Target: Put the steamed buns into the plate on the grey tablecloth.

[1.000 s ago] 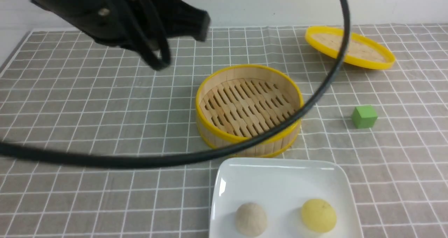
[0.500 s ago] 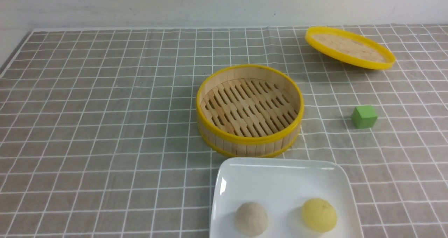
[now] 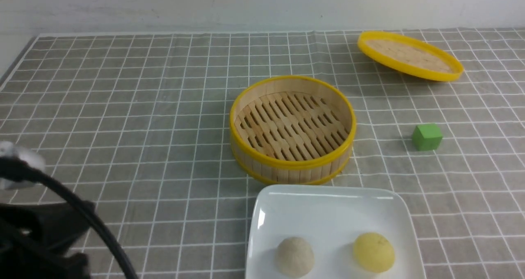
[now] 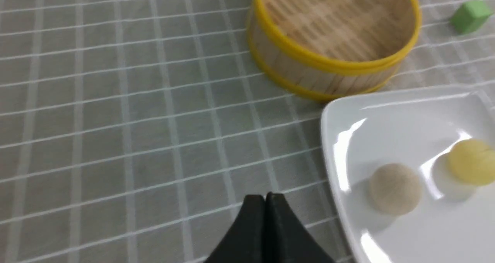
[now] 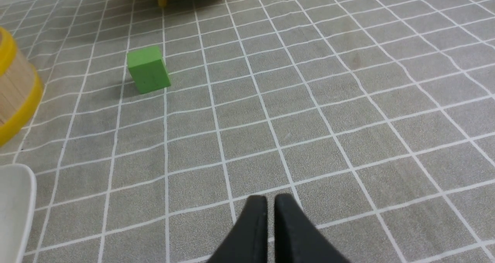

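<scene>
Two steamed buns lie side by side in the white square plate (image 3: 328, 201) at the near edge of the grey tablecloth (image 3: 123, 127): a beige bun (image 3: 294, 256) and a yellow bun (image 3: 373, 252). In the left wrist view my left gripper (image 4: 265, 196) is shut and empty over the cloth, just outside the plate's rim (image 4: 328, 139) and apart from the beige bun (image 4: 394, 187). My right gripper (image 5: 270, 199) hovers over bare cloth with its fingertips a narrow crack apart and nothing between them.
An empty bamboo steamer basket (image 3: 287, 163) stands right behind the plate. Its yellow-rimmed lid (image 3: 410, 55) lies at the back right. A green cube (image 3: 427, 136) sits right of the basket. My left arm and cable (image 3: 41, 238) fill the near left corner.
The left arm and its cable, which crossed the upper left of the front view a second ago, left the view and now show low at the near left. Both buns stay put.
</scene>
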